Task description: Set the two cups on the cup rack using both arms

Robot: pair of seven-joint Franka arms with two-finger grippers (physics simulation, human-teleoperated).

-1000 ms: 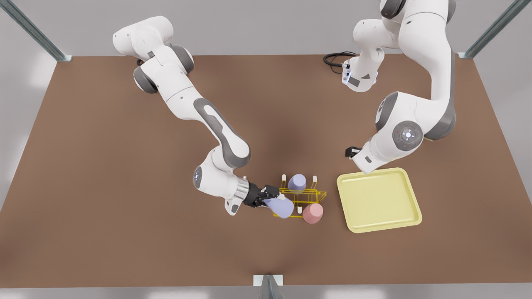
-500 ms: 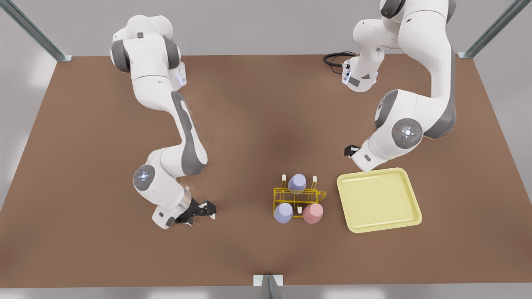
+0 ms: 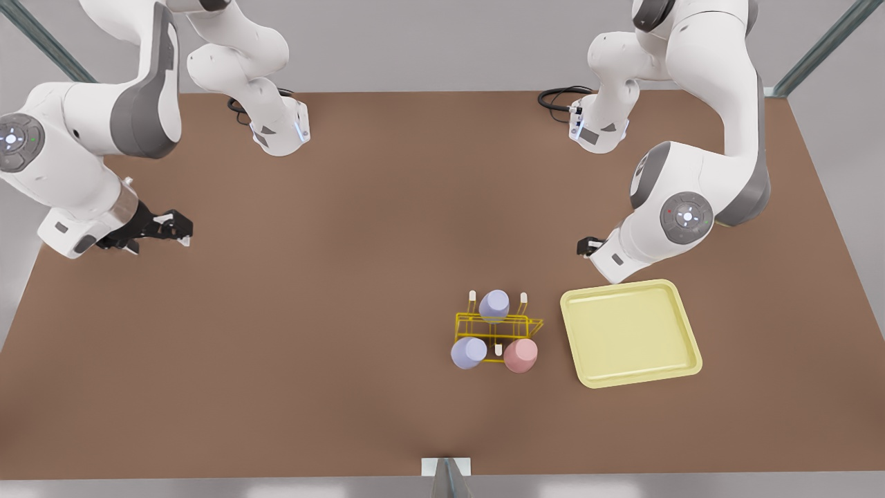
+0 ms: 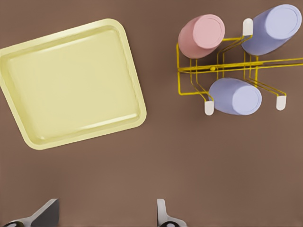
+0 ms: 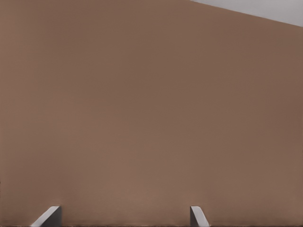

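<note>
1. Cup rack (image 3: 498, 330) sits on the brown table (image 3: 346, 277), just beside the pale-yellow tray (image 3: 630, 333), on the front view's left of it.
2. 3 cups on the rack's pegs: pink cup (image 3: 520, 355), lavender cup (image 3: 469, 353) next to it, second lavender cup (image 3: 494, 305) on the far row. 3 white-tipped pegs bare.
3. Left gripper (image 4: 104, 210) is above the table near the tray; wrist view shows tray (image 4: 71, 85), rack (image 4: 227, 71) and all 3 cups. Fingers spread, nothing between them.
4. Right gripper (image 3: 173, 228) hangs at the front view's left edge, well apart from the rack. Fingers (image 5: 47, 215) apart, empty; wrist view shows only bare table.
</note>
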